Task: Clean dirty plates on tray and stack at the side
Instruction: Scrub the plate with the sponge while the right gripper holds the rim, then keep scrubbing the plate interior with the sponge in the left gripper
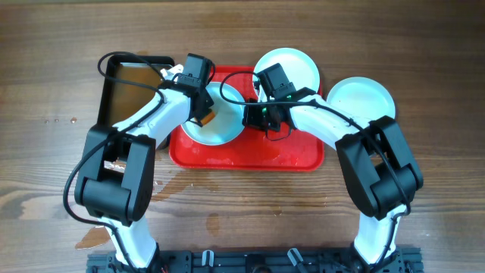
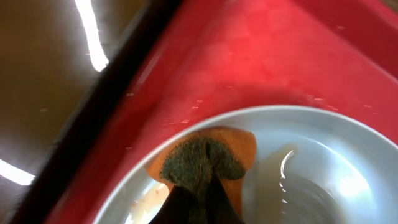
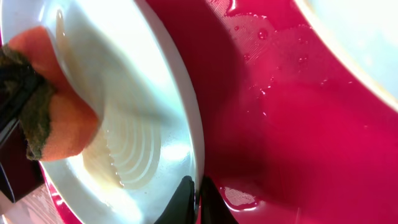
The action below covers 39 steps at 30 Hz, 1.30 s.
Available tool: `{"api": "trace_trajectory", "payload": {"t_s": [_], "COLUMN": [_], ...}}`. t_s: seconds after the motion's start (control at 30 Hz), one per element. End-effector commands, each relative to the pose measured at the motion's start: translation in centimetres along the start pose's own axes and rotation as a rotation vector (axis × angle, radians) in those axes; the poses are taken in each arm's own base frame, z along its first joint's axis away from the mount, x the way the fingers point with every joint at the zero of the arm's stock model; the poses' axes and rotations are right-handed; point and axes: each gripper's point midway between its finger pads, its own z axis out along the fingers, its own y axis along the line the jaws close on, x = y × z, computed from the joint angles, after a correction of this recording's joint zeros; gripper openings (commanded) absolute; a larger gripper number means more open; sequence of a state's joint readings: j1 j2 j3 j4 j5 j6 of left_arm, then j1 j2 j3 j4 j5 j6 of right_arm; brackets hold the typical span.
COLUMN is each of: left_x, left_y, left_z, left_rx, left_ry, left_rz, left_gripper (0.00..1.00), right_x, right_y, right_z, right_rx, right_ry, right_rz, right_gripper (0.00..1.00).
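My left gripper (image 2: 198, 202) is pinched on the sponge (image 2: 208, 152), pressing it into the plate (image 2: 323, 155) at the tray's (image 3: 311, 137) left end. My right gripper (image 3: 196, 196) nips that plate's rim on the side nearer the tray's middle. The tray is wet, so I judge a hard scrub could pull the rim from this thin hold and skate the plate toward the pan (image 1: 125, 87) just left of the tray.

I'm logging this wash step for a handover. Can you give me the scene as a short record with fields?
left gripper: shut on sponge, pressing it into first plate
right gripper: shut on first plate's rim
tray: red, wet
second plate: overlaps tray's far right corner
third plate: on table, right of tray
black pan: brownish water, left of tray
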<state>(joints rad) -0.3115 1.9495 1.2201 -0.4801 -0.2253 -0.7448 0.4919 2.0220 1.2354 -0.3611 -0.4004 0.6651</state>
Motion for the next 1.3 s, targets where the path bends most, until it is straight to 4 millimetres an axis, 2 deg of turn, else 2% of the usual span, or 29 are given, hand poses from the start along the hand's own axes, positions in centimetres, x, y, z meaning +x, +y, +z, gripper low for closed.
{"api": "trace_trajectory", "payload": {"t_s": [0.0, 0.03, 0.13, 0.2, 0.3, 0.4, 0.5, 0.57, 0.6, 0.7, 0.8, 0.87, 1.07, 1.1, 1.13, 1.2, 1.27], "left_x": [-0.9, -0.3, 4.6, 6.9, 8.5, 8.7, 8.5, 8.4, 8.3, 7.8, 7.3, 7.2, 6.8, 6.7, 6.7, 6.8, 6.8], "left_y": [2.5, 2.5, 1.5, 0.4, -1.3, -1.8, -2.0, -2.1, -2.1, -2.0, -2.2, -2.3, -2.6, -2.7, -2.8, -2.7, -2.7], "left_z": [-0.9, -1.0, -1.6, -2.3, -3.2, -3.4, -3.4, -3.3, -3.3, -3.1, -3.0, -2.9, -2.9, -2.9, -2.9, -2.9, -2.9], "left_rx": [-0.108, -0.101, 0.013, 0.102, 0.223, 0.252, 0.258, 0.263, 0.264, 0.249, 0.257, 0.26, 0.276, 0.281, 0.282, 0.279, 0.278], "left_ry": [-0.029, 0.004, 0.256, 0.376, 0.47, 0.484, 0.476, 0.469, 0.466, 0.452, 0.437, 0.435, 0.418, 0.413, 0.412, 0.414, 0.415], "left_rz": [0.049, 0.082, 0.178, 0.178, 0.196, 0.191, 0.187, 0.187, 0.187, 0.145, 0.119, 0.12, 0.128, 0.128, 0.127, 0.128, 0.128], "left_gripper": [0.04, 0.04, 0.04, 0.04, 0.04, 0.04, 0.04, 0.04, 0.04, 0.04, 0.04, 0.04, 0.04, 0.04, 0.04, 0.04, 0.04], "right_x": [0.6, 0.6, 0.6, 0.6, 0.6, 0.7, 0.7, 0.6, 0.6, -0.5, -2.2, -2.8, -2.5, -2.4, -2.3, -2.0, -2.1], "right_y": [-0.1, -0.1, 0.0, 0.0, 0.0, 0.1, 0.1, 0.0, -0.1, -0.9, -0.3, 0.3, 0.4, 0.3, 0.1, -0.2, -0.6], "right_z": [0.5, 0.5, 0.5, 0.5, 0.5, 0.5, 0.5, 0.4, 0.2, -1.3, -3.9, -5.3, -5.6, -5.6, -5.5, -5.5, -5.6], "right_rx": [-0.001, -0.001, -0.004, -0.005, -0.005, -0.011, -0.011, -0.012, -0.013, 0.012, 0.029, 0.029, 0.03, 0.034, 0.038, 0.055, 0.075], "right_ry": [0.032, 0.032, 0.03, 0.029, 0.03, 0.034, 0.034, 0.037, 0.042, 0.001, -0.093, -0.136, -0.128, -0.123, -0.118, -0.109, -0.116], "right_rz": [-0.008, -0.009, -0.01, -0.011, -0.01, -0.014, -0.006, 0.003, 0.033, 0.077, 0.023, -0.023, -0.05, -0.048, -0.046, -0.039, -0.036], "right_gripper": [0.04, 0.04, 0.04, 0.04, 0.04, 0.06, 0.17, 0.29, 0.28, 0.28, 0.3, 0.36, 0.49, 0.55, 0.67, 1.0, 1.0]}}
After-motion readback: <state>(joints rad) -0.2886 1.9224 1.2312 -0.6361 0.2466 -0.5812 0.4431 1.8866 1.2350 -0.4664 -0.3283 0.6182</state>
